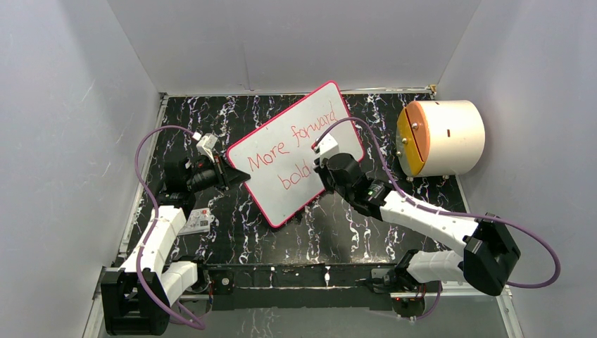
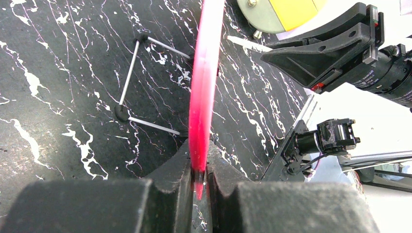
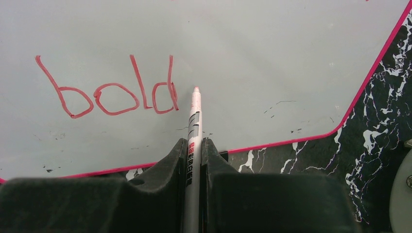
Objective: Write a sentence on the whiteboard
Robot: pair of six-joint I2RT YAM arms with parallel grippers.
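The whiteboard (image 1: pixel 288 151), white with a red-pink rim, is held tilted above the black marbled table. Red writing on it (image 1: pixel 278 151) reads "More forward" with "bold" below; "bold" shows in the right wrist view (image 3: pixel 107 92). My left gripper (image 1: pixel 236 176) is shut on the board's left edge, seen edge-on as a red rim (image 2: pixel 204 92) between the fingers (image 2: pixel 177 174). My right gripper (image 1: pixel 320 165) is shut on a white marker (image 3: pixel 193 131), whose tip (image 3: pixel 196 89) is at the board just right of the "d".
A white cylinder with an orange-yellow face (image 1: pixel 440 137) lies at the back right. A small printed card (image 1: pixel 197 222) lies by the left arm. A thin wire stand (image 2: pixel 141 82) sits on the table under the board. White walls enclose the table.
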